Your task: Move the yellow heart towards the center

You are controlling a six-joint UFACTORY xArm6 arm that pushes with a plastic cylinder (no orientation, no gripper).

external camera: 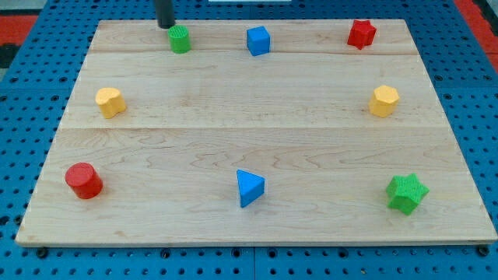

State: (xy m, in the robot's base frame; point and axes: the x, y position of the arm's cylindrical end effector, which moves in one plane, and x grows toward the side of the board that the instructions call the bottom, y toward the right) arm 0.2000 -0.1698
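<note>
Nearest the camera, along the bottom of the frame, sit three blocks on the wooden board (257,117): a red cylinder (83,180) at lower left, a blue triangular wedge (249,187) at lower centre, and a green star (407,193) at lower right. All look like matte plastic with finely ribbed sides. That board is pale maple-like wood, made of planks whose seams run left to right, with soft grain lines, and it lies on a blue pegboard surface (23,109) dotted with holes.

My tip (166,26) is a plain dark rod with no jaws to spread or close; it holds nothing. It comes down at the upper left of the frame, at the board's far edge, just beside the green cylinder (180,38), on that block's upper-left side. Whether it actually touches the green block cannot be told from this view.

Along the top edge, a blue cube (258,40) stands right of the green cylinder, and a red star-like block (361,33) sits at upper right.

Two yellow blocks rest at mid-height, well apart. One (110,102) is at the left edge, the other (384,101) at the right edge. Both look chunky and rounded; the left one is the heart. Both lie far from the board's centre and from my tip.
</note>
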